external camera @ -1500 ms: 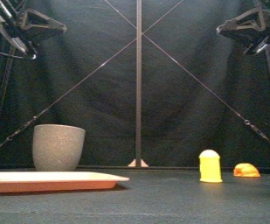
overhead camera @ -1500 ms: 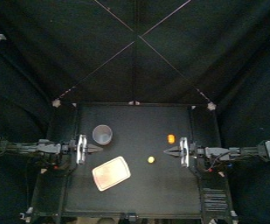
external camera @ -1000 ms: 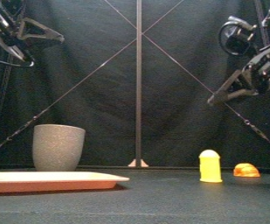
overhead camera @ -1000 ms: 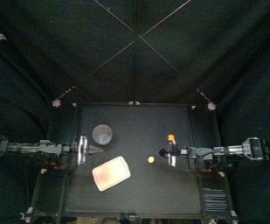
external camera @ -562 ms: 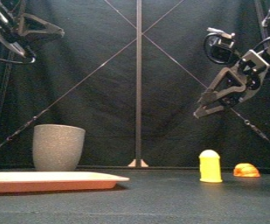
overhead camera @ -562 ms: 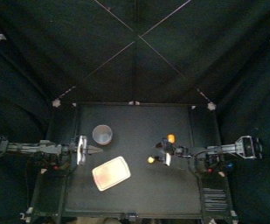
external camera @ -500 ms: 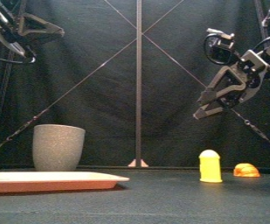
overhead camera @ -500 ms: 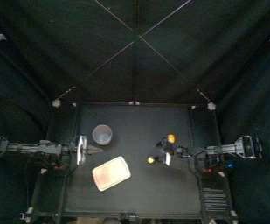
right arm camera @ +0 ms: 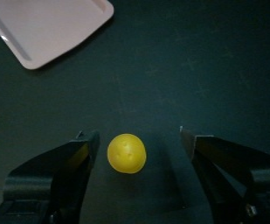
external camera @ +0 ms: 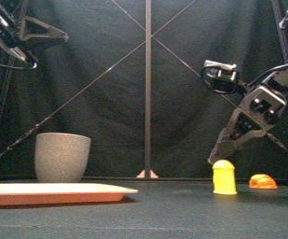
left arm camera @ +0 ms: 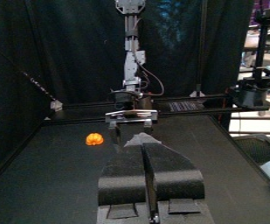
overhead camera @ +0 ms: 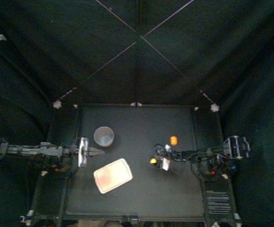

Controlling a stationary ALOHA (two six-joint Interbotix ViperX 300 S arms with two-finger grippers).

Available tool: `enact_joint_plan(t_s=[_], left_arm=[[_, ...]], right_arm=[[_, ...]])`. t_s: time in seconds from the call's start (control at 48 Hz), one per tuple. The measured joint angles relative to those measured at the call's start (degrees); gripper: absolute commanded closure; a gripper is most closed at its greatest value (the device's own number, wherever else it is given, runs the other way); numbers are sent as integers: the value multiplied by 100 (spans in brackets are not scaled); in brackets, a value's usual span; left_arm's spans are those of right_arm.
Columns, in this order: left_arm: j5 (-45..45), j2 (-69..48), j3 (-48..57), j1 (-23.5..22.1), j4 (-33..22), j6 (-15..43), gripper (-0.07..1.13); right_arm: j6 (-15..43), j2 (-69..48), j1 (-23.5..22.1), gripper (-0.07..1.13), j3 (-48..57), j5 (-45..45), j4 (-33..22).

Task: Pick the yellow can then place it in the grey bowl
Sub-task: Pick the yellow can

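Note:
The yellow can [external camera: 224, 176] stands upright on the table right of centre; it is small in the top view [overhead camera: 153, 162]. My right gripper [external camera: 221, 155] hangs just above it, tilted down, open. In the right wrist view the can [right arm camera: 127, 152] shows between the spread fingers [right arm camera: 83, 150], untouched. The tall grey speckled cup [overhead camera: 105, 136] stands at the back left [external camera: 62, 156]. My left gripper [overhead camera: 82, 152] rests at the left edge, held high, its jaws shut [left arm camera: 147, 166] on nothing.
A flat pink tray [overhead camera: 112, 175] lies front left [external camera: 53, 193], its corner also in the right wrist view [right arm camera: 55, 26]. An orange toy [overhead camera: 172, 140] [external camera: 263, 182] lies behind and right of the can, visible from the left wrist [left arm camera: 95, 139].
My right arm has swung in from the right edge and lowered, bringing its open gripper down over the yellow can. The left arm, can, cup and tray have not moved.

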Motion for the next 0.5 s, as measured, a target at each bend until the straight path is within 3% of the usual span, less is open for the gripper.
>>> enact_joint_plan(t_s=[0.5], left_arm=[[0, 0, 79, 88, 9, -9, 106]], right_arm=[[0, 563, 132, 1, -97, 18, 88]])
